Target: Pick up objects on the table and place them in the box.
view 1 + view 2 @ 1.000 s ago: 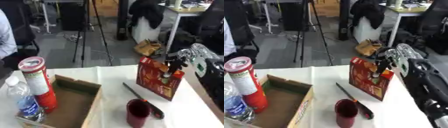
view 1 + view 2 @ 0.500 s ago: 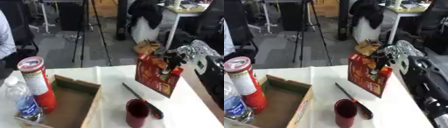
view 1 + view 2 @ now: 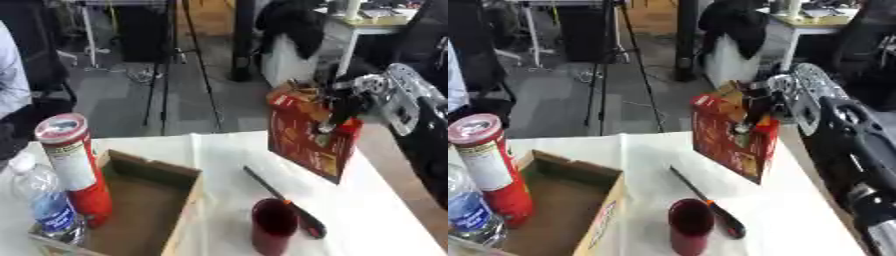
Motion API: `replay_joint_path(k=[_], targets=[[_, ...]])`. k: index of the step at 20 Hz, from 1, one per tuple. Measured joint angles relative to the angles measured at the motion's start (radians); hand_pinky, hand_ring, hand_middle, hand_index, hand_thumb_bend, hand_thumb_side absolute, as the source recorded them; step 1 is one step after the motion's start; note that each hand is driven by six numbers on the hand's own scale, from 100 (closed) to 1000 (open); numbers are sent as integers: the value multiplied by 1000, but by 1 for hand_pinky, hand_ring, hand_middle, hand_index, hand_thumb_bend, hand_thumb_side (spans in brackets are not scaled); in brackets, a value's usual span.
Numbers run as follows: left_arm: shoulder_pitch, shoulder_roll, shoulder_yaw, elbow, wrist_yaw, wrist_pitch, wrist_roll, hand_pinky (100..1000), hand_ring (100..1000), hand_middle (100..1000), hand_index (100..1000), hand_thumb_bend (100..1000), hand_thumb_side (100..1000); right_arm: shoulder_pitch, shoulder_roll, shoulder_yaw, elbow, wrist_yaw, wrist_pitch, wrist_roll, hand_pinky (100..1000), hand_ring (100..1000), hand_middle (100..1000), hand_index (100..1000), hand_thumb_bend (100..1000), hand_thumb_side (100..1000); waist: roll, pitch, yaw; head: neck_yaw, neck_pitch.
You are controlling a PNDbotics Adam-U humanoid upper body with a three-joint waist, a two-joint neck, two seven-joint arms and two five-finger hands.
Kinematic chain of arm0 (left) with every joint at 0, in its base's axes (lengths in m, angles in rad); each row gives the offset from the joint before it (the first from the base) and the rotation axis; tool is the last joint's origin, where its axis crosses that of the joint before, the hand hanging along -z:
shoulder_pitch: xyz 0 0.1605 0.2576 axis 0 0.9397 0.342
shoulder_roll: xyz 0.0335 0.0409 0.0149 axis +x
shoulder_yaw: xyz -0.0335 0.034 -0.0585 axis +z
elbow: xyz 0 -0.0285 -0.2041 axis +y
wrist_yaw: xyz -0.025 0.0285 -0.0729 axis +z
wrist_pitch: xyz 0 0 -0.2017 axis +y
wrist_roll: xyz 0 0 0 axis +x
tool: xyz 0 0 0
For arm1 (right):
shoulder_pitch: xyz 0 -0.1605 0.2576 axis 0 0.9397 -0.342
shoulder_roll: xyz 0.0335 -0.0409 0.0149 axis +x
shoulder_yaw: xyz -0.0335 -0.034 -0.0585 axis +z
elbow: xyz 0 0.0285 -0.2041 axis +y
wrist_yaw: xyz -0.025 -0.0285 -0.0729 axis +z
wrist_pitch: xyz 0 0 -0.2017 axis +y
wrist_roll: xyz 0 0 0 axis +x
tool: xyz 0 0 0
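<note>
Right hand point(image 3: 350, 102) clamped on top edge of red carton point(image 3: 308, 137), which hangs tilted above table point(image 3: 385, 210), right of cardboard box point(image 3: 153, 210).

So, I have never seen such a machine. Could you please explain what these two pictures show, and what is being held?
Both pictures come from one stereo camera in a humanoid robot's head, looking down at a white table; they show the same moment from its left and right eye. A person steers the robot.

The black and silver arm on the right ends in the robot's right hand, whose fingers are curled over the top of a red cardboard carton. The left hand is not visible.

On the table: an open brown cardboard box, a tall red snack tube and a clear plastic water bottle at its left side, a dark red cup, and a screwdriver with a black and orange handle.
</note>
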Motion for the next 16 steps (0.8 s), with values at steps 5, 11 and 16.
replay_joint_path(k=[5, 11, 16], targets=[[0, 0, 0, 0, 0, 0, -4, 906, 739, 779, 735, 100, 980, -19, 0, 0, -103, -49, 12, -17, 180, 265, 339, 449, 479, 439, -3, -7, 0, 10, 0], [0, 0, -1, 0, 0, 1, -8, 905, 739, 779, 735, 100, 982, -38, 10, -1, -202, -107, 44, -49, 177, 244, 325, 442, 526, 448, -10, -13, 4, 15, 0], [0, 0, -5, 0, 3, 1, -10, 905, 739, 779, 735, 100, 984, -50, 63, -18, -279, -198, 116, -105, 175, 235, 319, 438, 557, 451, -19, -18, 12, 19, 0]])
